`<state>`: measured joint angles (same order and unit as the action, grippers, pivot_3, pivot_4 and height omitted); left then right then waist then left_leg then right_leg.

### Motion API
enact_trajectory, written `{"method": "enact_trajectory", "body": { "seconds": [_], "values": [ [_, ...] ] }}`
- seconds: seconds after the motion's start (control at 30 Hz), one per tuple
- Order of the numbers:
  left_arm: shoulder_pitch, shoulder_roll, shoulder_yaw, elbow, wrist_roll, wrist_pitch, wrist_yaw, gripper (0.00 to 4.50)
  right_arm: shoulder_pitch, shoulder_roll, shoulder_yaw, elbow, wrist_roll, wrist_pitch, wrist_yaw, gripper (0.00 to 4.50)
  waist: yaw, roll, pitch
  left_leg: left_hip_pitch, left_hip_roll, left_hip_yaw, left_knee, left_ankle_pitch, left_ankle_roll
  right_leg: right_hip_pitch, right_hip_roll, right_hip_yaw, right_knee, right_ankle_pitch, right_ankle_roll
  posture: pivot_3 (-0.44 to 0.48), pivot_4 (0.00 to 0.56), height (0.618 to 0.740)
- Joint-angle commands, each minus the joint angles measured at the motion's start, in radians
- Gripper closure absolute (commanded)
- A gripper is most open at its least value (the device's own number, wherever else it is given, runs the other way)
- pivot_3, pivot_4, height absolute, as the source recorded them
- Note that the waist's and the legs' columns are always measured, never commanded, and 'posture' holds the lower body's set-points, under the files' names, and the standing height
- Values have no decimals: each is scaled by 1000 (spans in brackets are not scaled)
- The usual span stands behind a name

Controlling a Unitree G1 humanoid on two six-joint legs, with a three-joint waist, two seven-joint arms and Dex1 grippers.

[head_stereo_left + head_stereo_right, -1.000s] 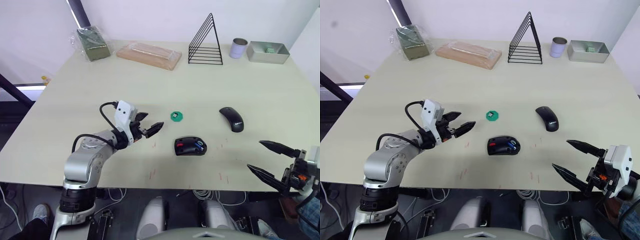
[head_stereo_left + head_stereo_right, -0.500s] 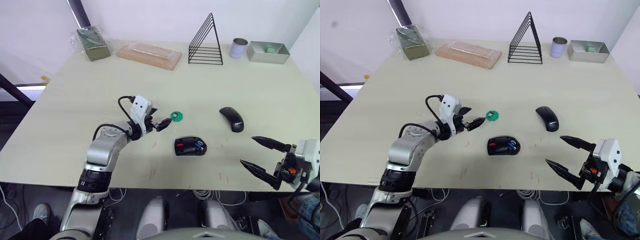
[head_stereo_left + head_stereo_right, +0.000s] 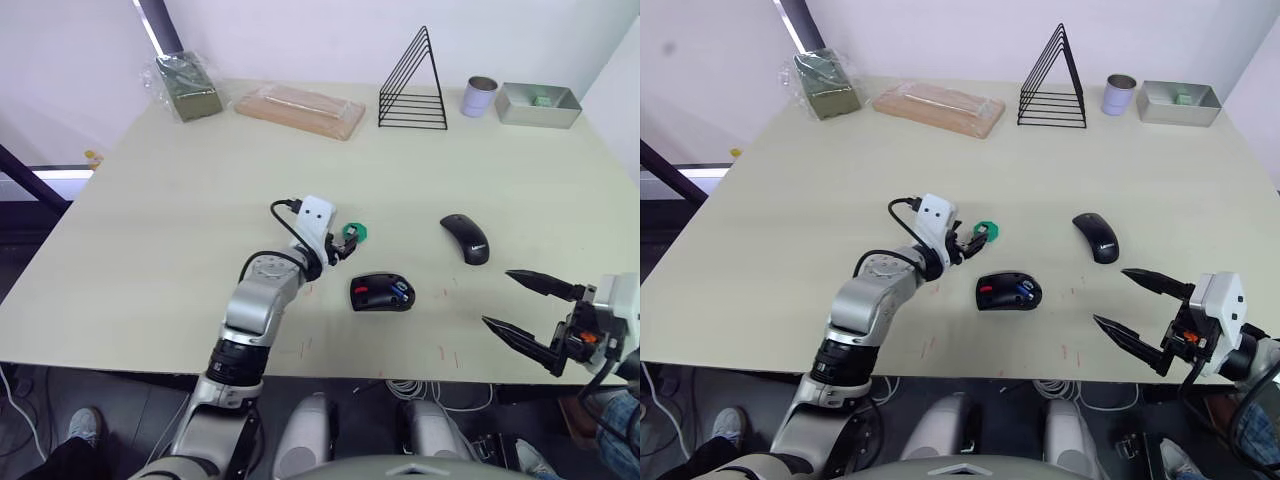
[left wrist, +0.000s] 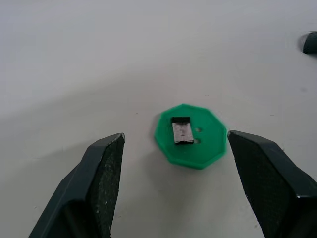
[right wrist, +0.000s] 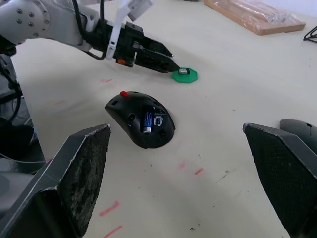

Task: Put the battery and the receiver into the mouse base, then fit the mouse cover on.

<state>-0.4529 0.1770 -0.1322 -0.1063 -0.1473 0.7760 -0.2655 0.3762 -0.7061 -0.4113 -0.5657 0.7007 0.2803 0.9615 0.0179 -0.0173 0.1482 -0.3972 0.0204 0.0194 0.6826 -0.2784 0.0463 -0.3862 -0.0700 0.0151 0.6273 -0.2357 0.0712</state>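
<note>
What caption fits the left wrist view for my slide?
Open left gripper poised at the receiver lying on its green disc.

Head stereo pair: high, looking down over table (image 3: 150, 200). Wrist views: low, near, both sharing green disc (image 4: 190, 135).

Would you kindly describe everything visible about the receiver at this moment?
The receiver is a tiny flat rectangular nub, black at one end and pale grey metal along the rest. It lies flat near the middle of the green disc, an eight-sided green plastic piece with two small holes beside it, resting on the table. Nothing else touches it. The left gripper is open, one finger to either side of the disc, short of it.
</note>
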Motion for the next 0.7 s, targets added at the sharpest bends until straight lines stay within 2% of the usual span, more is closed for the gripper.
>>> {"method": "enact_trajectory", "body": {
  "seconds": [0.03, 0.17, 0.2, 0.27, 0.67, 0.7],
  "values": [
    [-23, -19, -15, -20, 19, -8, 23, 958, 11, -3, -40, -4, 24, -8, 20, 0, -1, 0, 0, 0, 0, 0, 0, 0, 0, 0, 0, 0, 0, 0, 0, 0, 150, 740],
    [-24, -48, -12, -7, 32, -11, 54, 958, 7, -2, -41, -3, 33, -5, 17, 0, -2, 0, 0, 0, 0, 0, 0, 0, 0, 0, 0, 0, 0, 0, 0, 0, 150, 740],
    [-28, -52, -9, -1, 35, -12, 58, 1496, 3, -3, -40, -2, 34, -3, 15, 0, -2, 0, 0, 0, 0, 0, 0, 0, 0, 0, 0, 0, 0, 0, 0, 0, 150, 740],
    [-34, -59, -10, 4, 38, -9, 64, 2070, 3, -4, -41, -2, 36, -1, 12, 0, -2, 0, 0, 0, 0, 0, 0, 0, 0, 0, 0, 0, 0, 0, 0, 0, 150, 740],
    [-23, -88, -10, 12, 44, 0, 88, 2070, 7, -11, -50, -8, 45, 14, 12, 0, -1, 0, 0, 0, 0, 0, 0, 0, 0, 0, 0, 0, 0, -1, -2, 0, 150, 740],
    [-25, -91, -9, 13, 44, 0, 90, 2343, 8, -11, -52, -8, 47, 16, 12, 0, -1, 0, 0, 0, 0, 0, 0, 0, 0, 0, 0, 0, 0, -1, -2, 0, 150, 740]
  ]
}}
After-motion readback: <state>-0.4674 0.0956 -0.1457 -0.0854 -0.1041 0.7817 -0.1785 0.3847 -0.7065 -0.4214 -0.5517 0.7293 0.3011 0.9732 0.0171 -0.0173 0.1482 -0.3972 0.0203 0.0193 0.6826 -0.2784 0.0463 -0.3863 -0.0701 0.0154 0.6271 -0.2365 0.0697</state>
